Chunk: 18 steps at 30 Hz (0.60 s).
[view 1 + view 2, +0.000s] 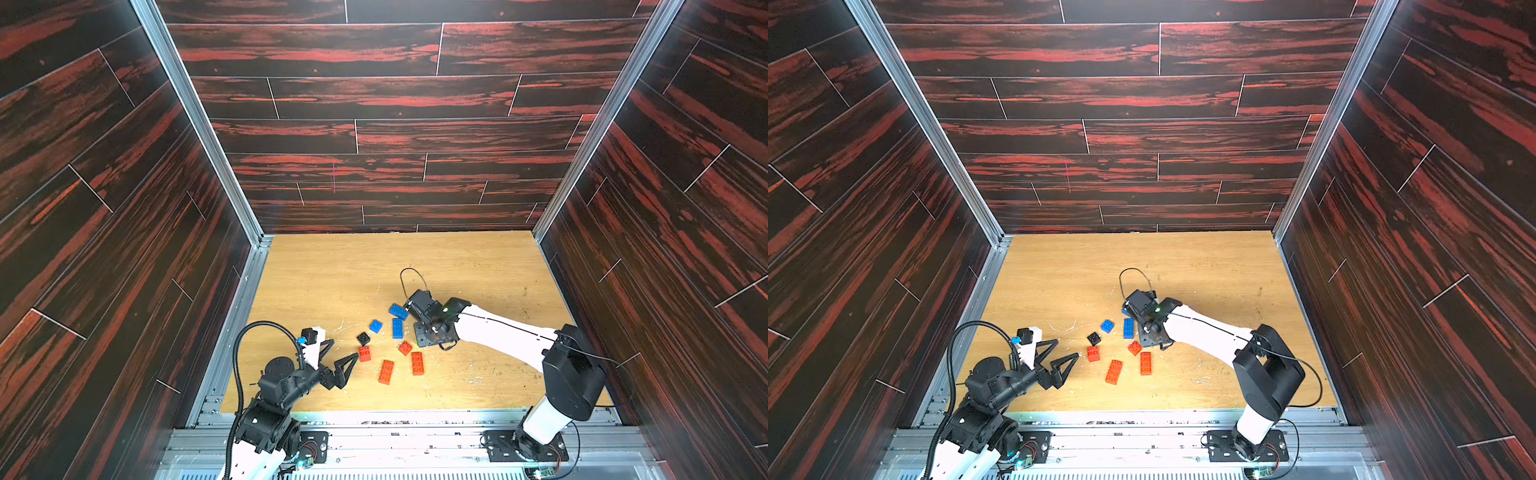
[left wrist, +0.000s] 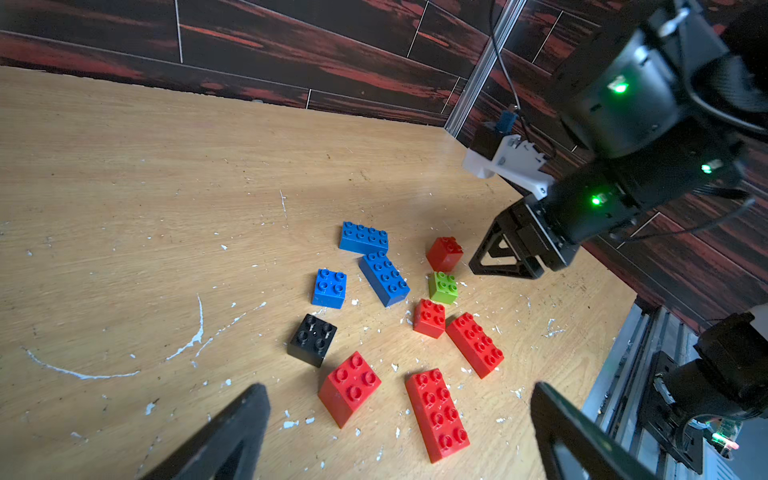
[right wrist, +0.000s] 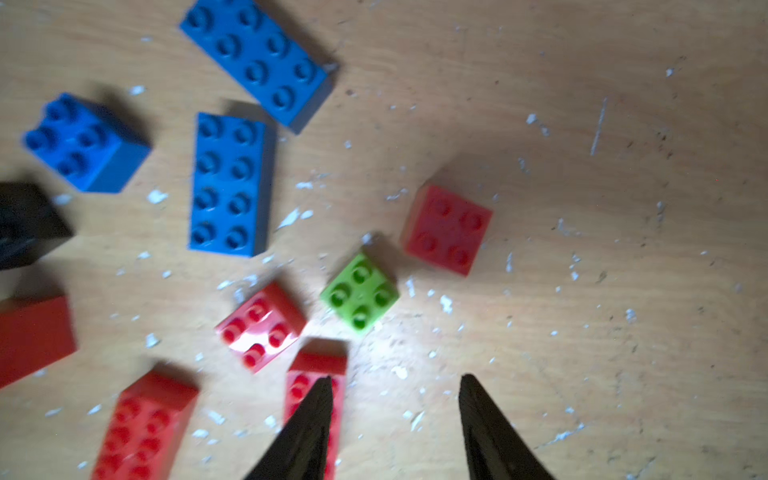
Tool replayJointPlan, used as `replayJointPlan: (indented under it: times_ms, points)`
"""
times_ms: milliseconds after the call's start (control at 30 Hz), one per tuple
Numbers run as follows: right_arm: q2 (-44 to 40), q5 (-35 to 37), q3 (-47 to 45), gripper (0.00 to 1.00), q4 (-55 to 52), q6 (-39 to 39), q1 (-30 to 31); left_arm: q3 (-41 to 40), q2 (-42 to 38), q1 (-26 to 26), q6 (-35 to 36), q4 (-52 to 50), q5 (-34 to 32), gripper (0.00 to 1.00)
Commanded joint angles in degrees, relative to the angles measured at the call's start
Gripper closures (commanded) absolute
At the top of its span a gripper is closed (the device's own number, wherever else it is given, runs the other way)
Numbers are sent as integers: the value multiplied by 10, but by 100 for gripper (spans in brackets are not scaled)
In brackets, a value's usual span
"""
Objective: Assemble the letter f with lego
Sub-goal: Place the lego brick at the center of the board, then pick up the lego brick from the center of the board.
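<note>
The lego lies loose on the wooden table (image 1: 478,266). Two blue oblongs (image 2: 363,237) (image 2: 384,278), a blue square (image 2: 329,288) and a black square (image 2: 312,340) sit on the far side. Red squares (image 2: 350,386) (image 2: 430,318) (image 2: 444,253) and red oblongs (image 2: 437,415) (image 2: 474,344) surround a lime green square (image 3: 360,293). My left gripper (image 1: 345,349) is open, raised beside the nearest red square (image 1: 365,354). My right gripper (image 3: 397,377) points down, open over bare table just short of the green brick, one finger (image 3: 316,415) over a red oblong.
Dark wood-pattern walls close the table in on three sides, with a metal rail (image 1: 374,419) along the front edge. White flecks and scratches (image 2: 195,332) mark the table top. In both top views the right wrist (image 1: 432,320) hides the green brick.
</note>
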Motion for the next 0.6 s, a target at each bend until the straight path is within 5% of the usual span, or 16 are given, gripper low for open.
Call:
replayJointPlan:
  times_ms: [0,567]
  points:
    - [0,-5,-6,48,-16,41,27,2,4,-1,6,9,-1,0]
    - [23,-81,-74,48,62,43,73,1,-6,-2,6,3,-1,0]
